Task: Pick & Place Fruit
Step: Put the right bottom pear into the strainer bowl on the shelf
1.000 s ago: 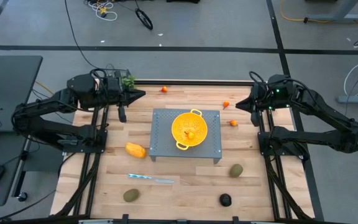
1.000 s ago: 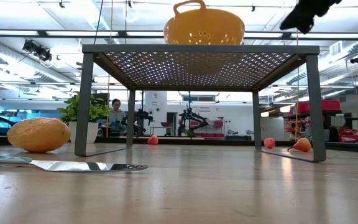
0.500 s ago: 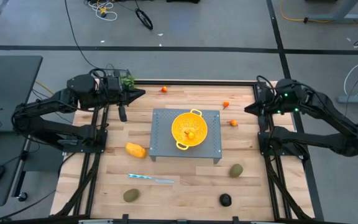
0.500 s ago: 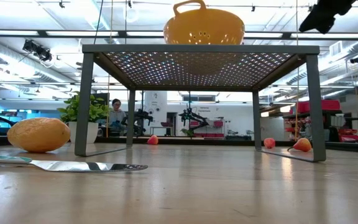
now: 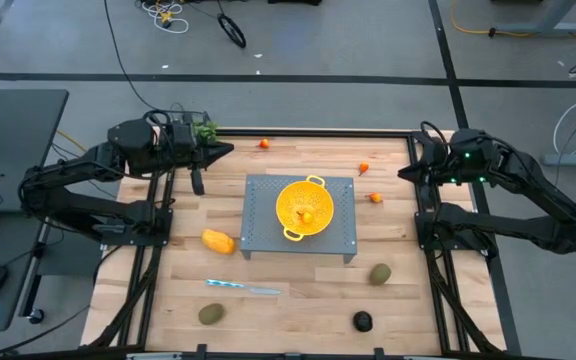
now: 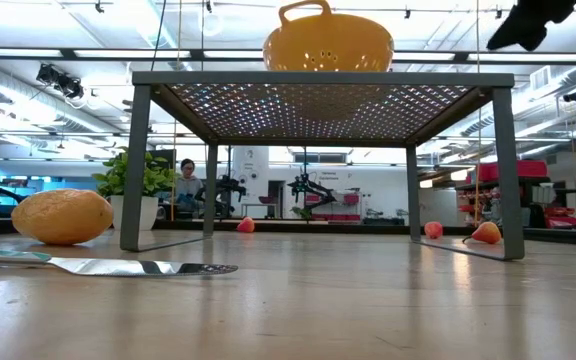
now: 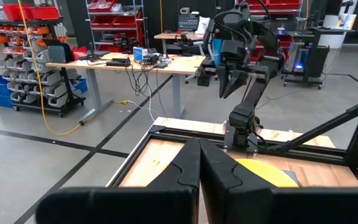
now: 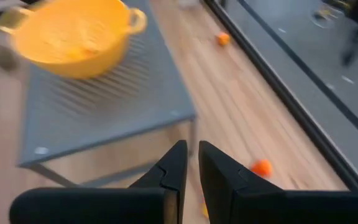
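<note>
High view: right gripper (image 5: 404,174), fingers nearly together and empty, hangs beside the table edge (left gripper (image 5: 230,151) pressed shut); yellow colander (image 5: 304,207) holds one orange fruit (image 5: 307,216).

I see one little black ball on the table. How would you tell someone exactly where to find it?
Start at the grey perforated metal stand in the middle of the wooden table, the one carrying the yellow colander. From its corner on the right arm's side, come toward the table's near edge, passing a brownish-green oval fruit. The small blackish round fruit lies beyond it, the only dark, ball-shaped piece.
</note>
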### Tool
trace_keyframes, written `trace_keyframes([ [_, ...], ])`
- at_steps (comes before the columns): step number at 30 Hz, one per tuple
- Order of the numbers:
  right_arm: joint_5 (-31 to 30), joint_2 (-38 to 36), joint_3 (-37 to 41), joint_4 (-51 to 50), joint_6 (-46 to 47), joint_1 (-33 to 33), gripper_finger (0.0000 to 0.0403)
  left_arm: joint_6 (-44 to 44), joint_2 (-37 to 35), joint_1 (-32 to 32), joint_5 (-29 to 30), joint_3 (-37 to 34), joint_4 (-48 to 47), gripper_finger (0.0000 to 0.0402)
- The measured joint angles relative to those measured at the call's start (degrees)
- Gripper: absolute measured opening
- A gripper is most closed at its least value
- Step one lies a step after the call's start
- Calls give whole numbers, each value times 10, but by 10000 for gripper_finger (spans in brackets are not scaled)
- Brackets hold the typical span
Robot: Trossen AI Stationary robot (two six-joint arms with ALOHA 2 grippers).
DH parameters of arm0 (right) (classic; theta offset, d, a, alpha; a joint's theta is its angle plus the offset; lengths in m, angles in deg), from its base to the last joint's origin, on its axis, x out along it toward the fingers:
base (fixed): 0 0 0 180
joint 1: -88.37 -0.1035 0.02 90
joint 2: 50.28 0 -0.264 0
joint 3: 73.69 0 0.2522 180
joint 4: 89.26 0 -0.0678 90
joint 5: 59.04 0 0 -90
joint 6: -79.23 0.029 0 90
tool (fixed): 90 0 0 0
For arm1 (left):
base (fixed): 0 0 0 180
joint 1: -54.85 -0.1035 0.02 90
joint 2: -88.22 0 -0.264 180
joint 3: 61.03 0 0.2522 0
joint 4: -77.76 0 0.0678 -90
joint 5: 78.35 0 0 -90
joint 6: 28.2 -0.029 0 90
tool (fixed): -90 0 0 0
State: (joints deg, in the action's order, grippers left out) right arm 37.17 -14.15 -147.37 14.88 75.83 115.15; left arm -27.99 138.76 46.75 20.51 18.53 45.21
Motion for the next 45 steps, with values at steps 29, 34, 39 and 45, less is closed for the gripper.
trace_keyframes([
  [29,-165,39,16,-18,42,0,47,0,0,0,6,0,0,4],
  [34,-147,32,71,6,55,0,47,0,0,0,6,0,-1,4],
  [39,-117,23,134,76,60,0,47,0,0,0,6,0,-2,4],
  [45,-102,25,163,133,60,-2,47,0,0,0,6,0,-3,4],
])
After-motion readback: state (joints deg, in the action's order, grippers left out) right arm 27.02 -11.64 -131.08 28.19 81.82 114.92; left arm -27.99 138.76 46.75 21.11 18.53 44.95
